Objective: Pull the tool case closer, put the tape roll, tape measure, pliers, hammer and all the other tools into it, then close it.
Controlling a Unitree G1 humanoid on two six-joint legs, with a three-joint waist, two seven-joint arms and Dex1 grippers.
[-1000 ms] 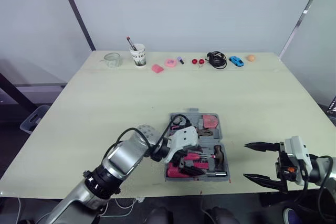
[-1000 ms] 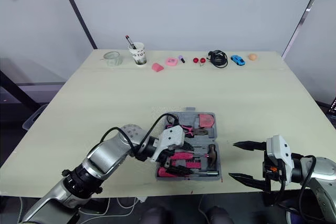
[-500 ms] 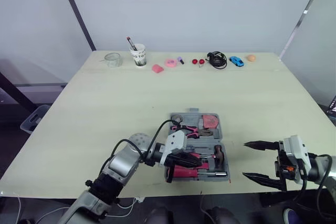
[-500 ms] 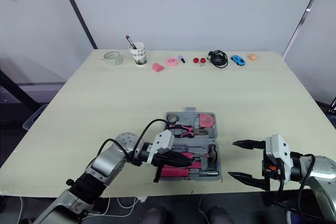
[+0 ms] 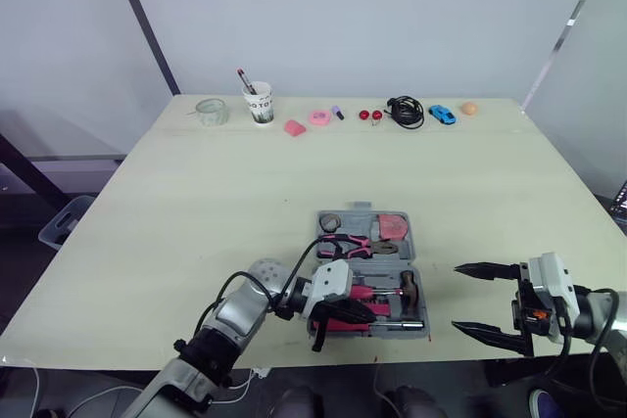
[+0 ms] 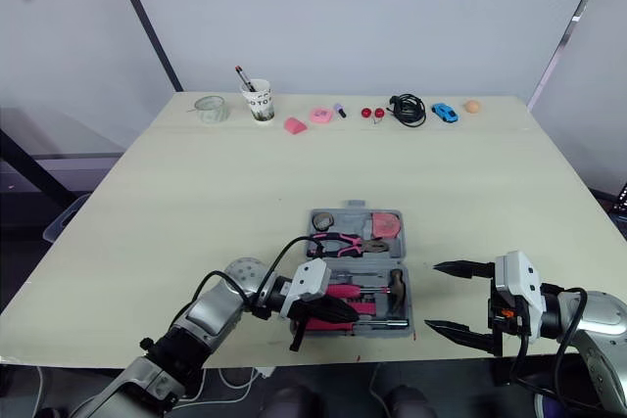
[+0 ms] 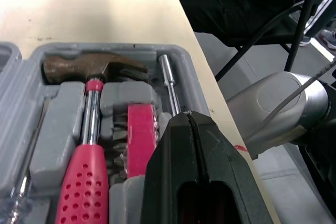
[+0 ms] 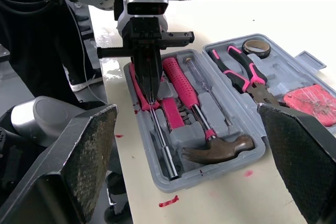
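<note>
I judge packing done: hammer (image 8: 210, 145), pliers (image 8: 239, 72) and tape roll (image 8: 256, 48) sit in the open tool case (image 7: 105, 49) at the table's (image 5: 196, 203) front edge. Left gripper (image 8: 150, 95), fingers pressed together, hangs over it. Right gripper (image 5: 456, 297) gapes wide beside. Closing remains.

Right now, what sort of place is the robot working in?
Probably a robot lab or test room: a pale table before plain white walls, small props like a paper cup and a blue toy car lined along its far edge, and an open tool case.
</note>
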